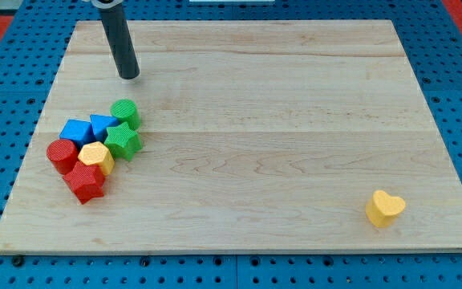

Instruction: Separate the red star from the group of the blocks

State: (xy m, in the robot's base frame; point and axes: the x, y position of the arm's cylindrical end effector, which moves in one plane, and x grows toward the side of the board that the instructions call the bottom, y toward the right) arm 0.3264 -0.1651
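We have no jaws here, so there is nothing to open, close or hold; our arm ends in a dark rod. My tip (129, 76) rests on the desk (279, 120) near the view's top left, touching no block.

Our landmark is the green star (123, 141). My tip sits above it, well apart, a tiny bit to the view's right. The green round block (125, 112) is touching the green star on its top side, and it is the block nearest to my tip. The blue wedge-like block (102, 125) is just to the upper left of the green star. The blue cube (77, 131) is further left, next to that one. The yellow block (96, 157), with flat sides, sits just below and left of the green star. The red round block (62, 154) is further left again, beside the yellow one.

The red star (85, 183) is below and left of the green star, at the bottom of the bunch. It presses against the yellow block and the red round block.

The yellow heart (385, 208) lies alone, far to the right of the green star and lower, near the desk's bottom right corner.
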